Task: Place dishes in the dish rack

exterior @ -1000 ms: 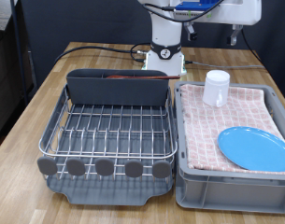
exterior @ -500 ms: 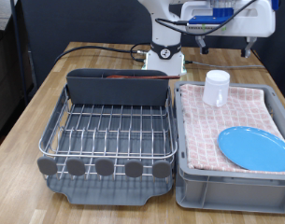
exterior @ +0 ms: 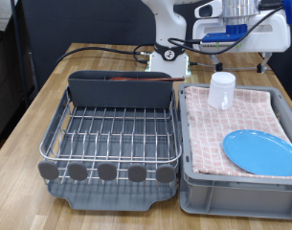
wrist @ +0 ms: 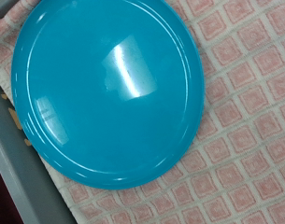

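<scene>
The light-blue plate point(exterior: 261, 151) lies flat on the pink checkered cloth in the grey bin point(exterior: 232, 190), at the exterior view's right. It fills the left and middle of the wrist view point(wrist: 105, 89). The white cup point(exterior: 221, 90) stands upside down at the bin's far end. The reddish-brown spoon point(exterior: 136, 79) lies in the tall back compartment of the dish rack point(exterior: 112, 129). The rack's wire grid is bare. My gripper point(exterior: 240, 65) hangs high above the bin, over the cup and plate, with its fingers apart and nothing between them. No fingers show in the wrist view.
The rack and bin stand side by side on a wooden table point(exterior: 31, 120). A white box and black cables point(exterior: 169, 59) lie behind the rack by the robot base.
The hand has moved to the exterior view's right and come down a little over the bin. Plate, cup and spoon have not moved.
</scene>
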`<state>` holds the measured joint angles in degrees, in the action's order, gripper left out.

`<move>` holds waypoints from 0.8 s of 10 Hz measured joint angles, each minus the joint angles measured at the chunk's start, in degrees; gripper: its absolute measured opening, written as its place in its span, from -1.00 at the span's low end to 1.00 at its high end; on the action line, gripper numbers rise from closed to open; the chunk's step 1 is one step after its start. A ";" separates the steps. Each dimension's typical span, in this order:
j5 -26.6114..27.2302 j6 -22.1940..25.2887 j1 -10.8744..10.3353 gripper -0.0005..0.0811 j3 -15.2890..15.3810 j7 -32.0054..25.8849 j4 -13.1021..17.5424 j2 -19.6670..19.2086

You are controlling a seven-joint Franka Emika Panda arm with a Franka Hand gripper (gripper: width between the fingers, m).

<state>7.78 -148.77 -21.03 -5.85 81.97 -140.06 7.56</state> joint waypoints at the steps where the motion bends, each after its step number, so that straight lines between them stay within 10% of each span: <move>1: 1.69 -1.97 -0.13 0.98 -0.01 -1.66 0.00 -1.22; 6: 5.20 -6.95 -0.34 0.98 0.51 -4.44 0.09 -5.29; 8: 14.22 -11.32 -0.83 0.98 1.07 -12.19 -0.16 -6.97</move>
<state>22.00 -160.09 -21.87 -4.78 69.78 -140.22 0.59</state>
